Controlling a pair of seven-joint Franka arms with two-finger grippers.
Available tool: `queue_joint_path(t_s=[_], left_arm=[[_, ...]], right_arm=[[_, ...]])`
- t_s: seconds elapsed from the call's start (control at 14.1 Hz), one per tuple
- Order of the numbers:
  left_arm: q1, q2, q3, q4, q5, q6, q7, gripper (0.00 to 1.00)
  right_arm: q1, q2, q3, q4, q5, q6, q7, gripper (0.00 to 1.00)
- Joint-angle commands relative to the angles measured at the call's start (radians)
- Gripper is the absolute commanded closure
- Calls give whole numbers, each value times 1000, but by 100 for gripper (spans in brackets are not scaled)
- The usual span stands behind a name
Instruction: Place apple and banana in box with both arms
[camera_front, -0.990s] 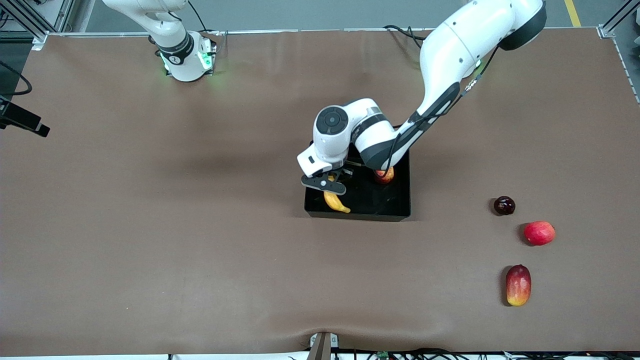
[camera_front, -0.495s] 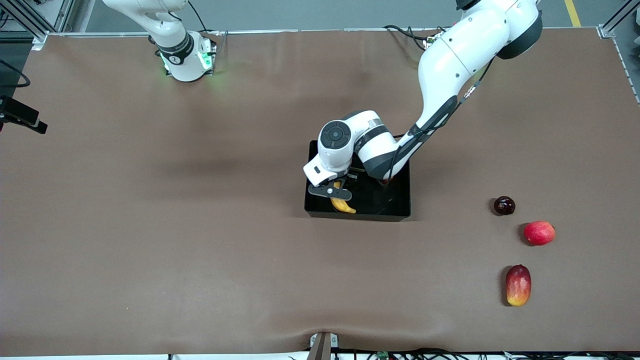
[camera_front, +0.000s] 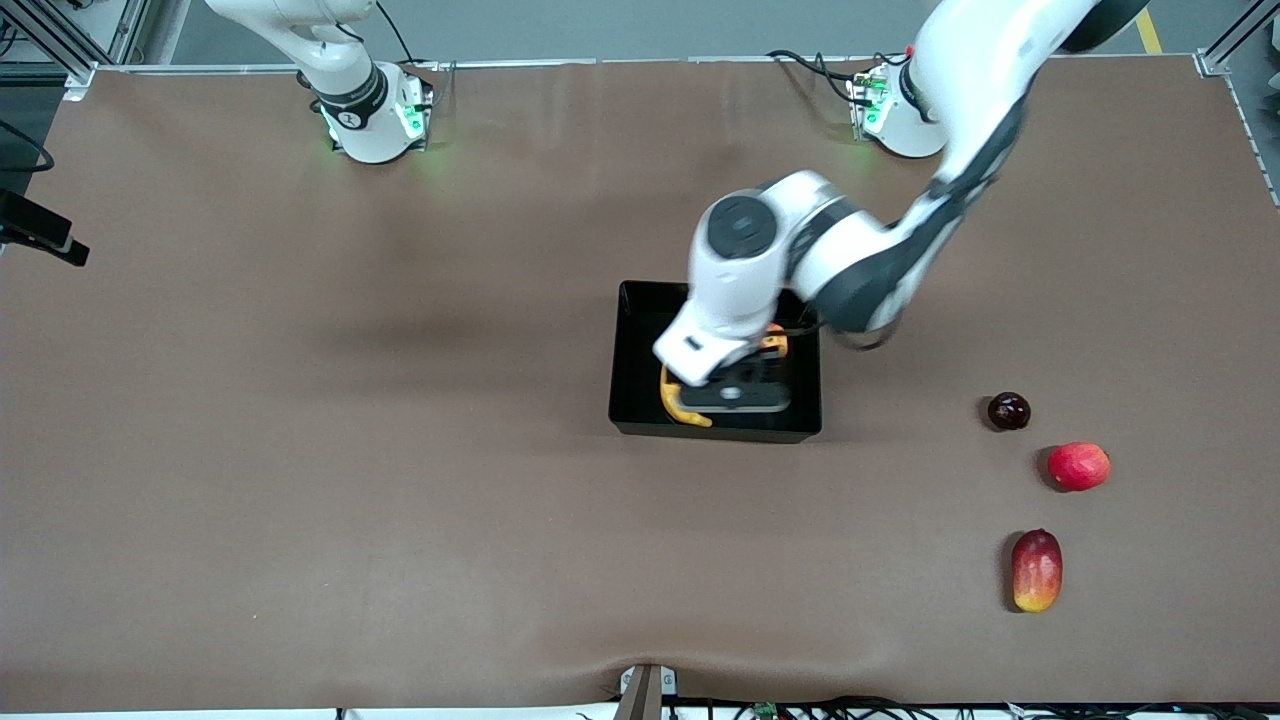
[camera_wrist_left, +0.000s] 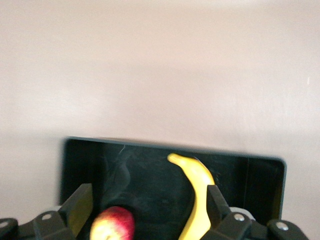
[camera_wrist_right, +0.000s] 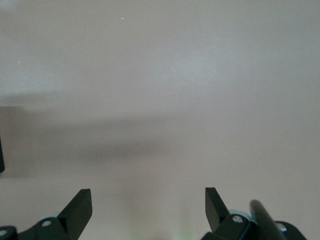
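Black low-walled plastic box (camera_front: 640, 300), open-topped, sits mid-table and holds both task items. The curved yellow banana (camera_front: 675, 402) lies on the box floor by the wall toward the right arm's end, at the side nearer the front camera. The small red apple with pale yellow streaks (camera_front: 772, 343) rests deeper in the box, toward the left arm's end, partly hidden under the wrist.

Left gripper (camera_wrist_left: 147, 200) hangs over the box with its fingers spread wide and nothing between them; the banana is released and lies free. By my judgement, both placements are complete.

Right gripper (camera_wrist_right: 148, 200) stands splayed and empty over bare brown table covering (camera_front: 300, 450); that arm waits.

Three other fruits lie well apart from the box toward the left arm's end: a dark maroon fruit (camera_front: 1008, 411), a pinkish-red round fruit (camera_front: 1078, 466) and an oblong red-and-yellow fruit (camera_front: 1036, 570). Judged distractors, correctly left alone.
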Motion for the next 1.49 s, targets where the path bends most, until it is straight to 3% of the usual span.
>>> queue_joint_path(t_s=[0.0,0.35,0.5,0.71,0.85,1.13,1.27,1.41], left_arm=[[87,-137,0,-50,-53,-55,5,0],[225,-260,-2,-46,-61,-176,26,0],[257,-290,-2,-46,-73,-201,127,0],[305,-343,32,-47,-172,-212,255,0],[251,-414,166,-72,-269,-216,390,0],[173,-504,408,-84,-431,-356,702,0],[80,-549,544,-104,-475,-435,777,0],[52,-618,579,-164,-473,-445,781,0]], right_arm=[[-11,-21,7,-8,11,2,-14,0],[-13,-21,5,-8,11,2,-14,0],[-14,-21,5,-8,11,2,-14,0],[-14,-21,5,-8,12,2,-12,0],[-16,-21,5,-8,12,2,-12,0],[-17,-21,3,-8,12,2,-12,0],[-17,-20,3,-8,12,2,-11,0],[-19,-20,2,-8,14,2,-12,0]])
